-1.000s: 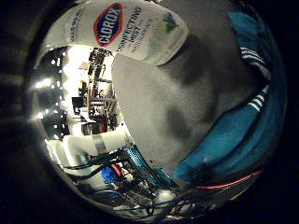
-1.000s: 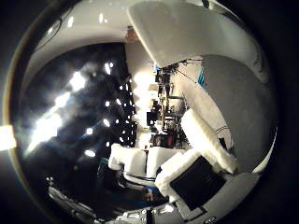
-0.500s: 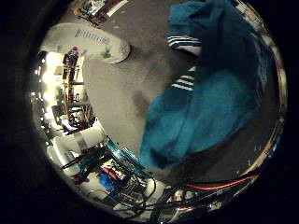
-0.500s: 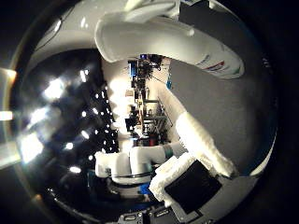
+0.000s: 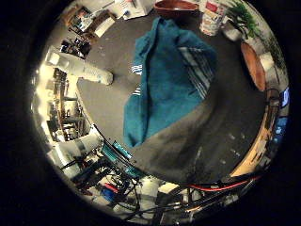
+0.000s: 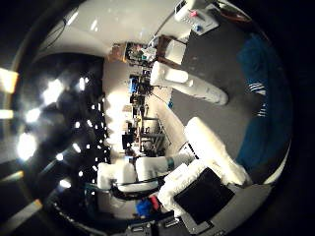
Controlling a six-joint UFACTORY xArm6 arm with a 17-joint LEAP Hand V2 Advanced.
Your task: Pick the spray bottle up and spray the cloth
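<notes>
One white spray bottle (image 5: 82, 69) stands on the dark desk (image 5: 225, 117), near one crumpled teal cloth (image 5: 164, 80) with white stripes. Half a second ago the bottle filled far more of the view. The robot hand (image 6: 211, 162) holds nothing, with a padded white finger extended.

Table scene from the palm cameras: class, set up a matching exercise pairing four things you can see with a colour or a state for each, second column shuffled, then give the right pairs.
Things
1. spray bottle
2. cloth
3. bowl
4. table

Colour or state
A. teal with white stripes, lying crumpled
B. dark grey, flat surface
C. white, standing on the table, apart from the cloth
D. reddish-brown, at the far edge of the table

Pairs: 1-C, 2-A, 3-D, 4-B
</notes>
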